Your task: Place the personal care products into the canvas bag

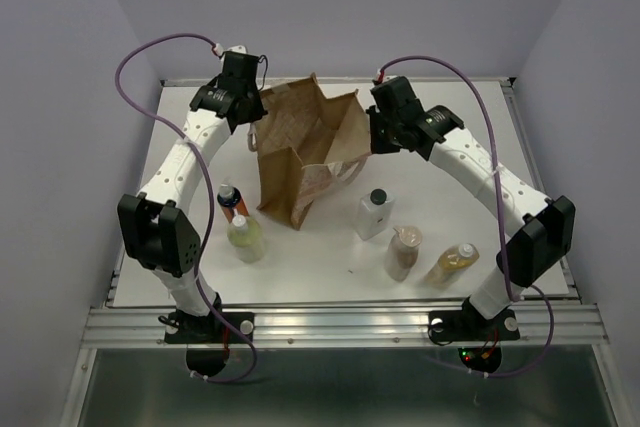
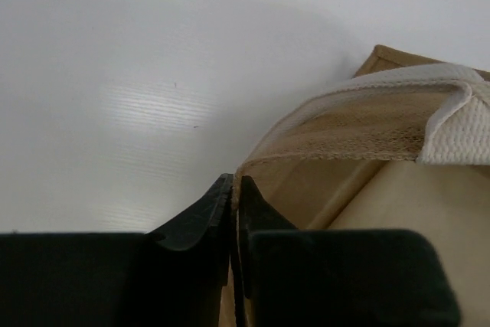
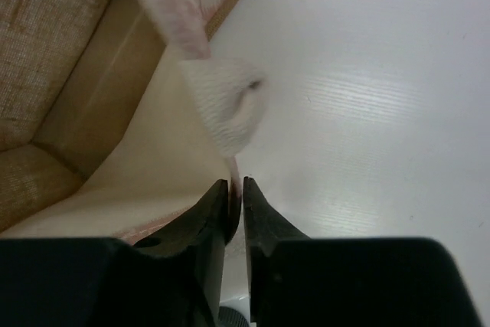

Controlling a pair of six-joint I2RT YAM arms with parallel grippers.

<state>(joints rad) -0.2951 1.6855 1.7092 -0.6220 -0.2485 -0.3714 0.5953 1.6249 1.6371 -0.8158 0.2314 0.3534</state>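
The left claw [image 2: 233, 189] and right claw [image 3: 234, 189] pinched opposite rims of the canvas bag [image 1: 295, 162], spreading it open; next, one would need to fetch the white square bottle [image 1: 374, 213].

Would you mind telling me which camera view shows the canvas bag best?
The top external view: the whole canvas bag shows, upright and open. The left wrist view shows only its rim and a cream strap; the right wrist view, an inner corner and strap end.

Five bottles [image 1: 231, 199] [image 1: 245, 237] [image 1: 374, 213] [image 1: 403, 253] [image 1: 452, 263], one canvas bag [image 1: 300, 147], two arms [image 1: 185, 162] [image 1: 470, 162].
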